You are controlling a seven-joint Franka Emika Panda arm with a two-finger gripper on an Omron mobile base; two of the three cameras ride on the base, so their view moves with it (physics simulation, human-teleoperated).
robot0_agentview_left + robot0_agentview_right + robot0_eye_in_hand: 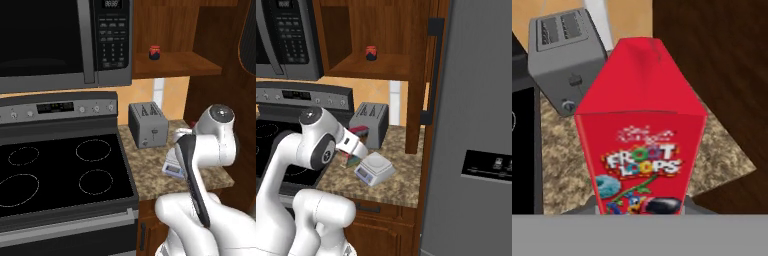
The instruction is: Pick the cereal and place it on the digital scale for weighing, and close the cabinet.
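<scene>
The cereal (641, 130) is a red box with colourful print, and it fills the middle of the hand view. My gripper (352, 151) is shut on it, with the box's red top (359, 131) poking out above the white hand. Box and hand hang high over the counter, nearer the base cameras than the toaster and the digital scale (375, 167). The scale (173, 168) is white with a sloped front panel and is partly hidden behind my arm. The cabinet (172, 62) stands open, its door (225, 95) swung out on the right.
A grey two-slot toaster (147, 124) stands at the back of the granite counter (396, 185). A small red-lidded jar (371, 52) sits on the cabinet shelf. A black stovetop (55, 170) and a microwave (60, 40) lie left, a grey fridge (481, 125) right.
</scene>
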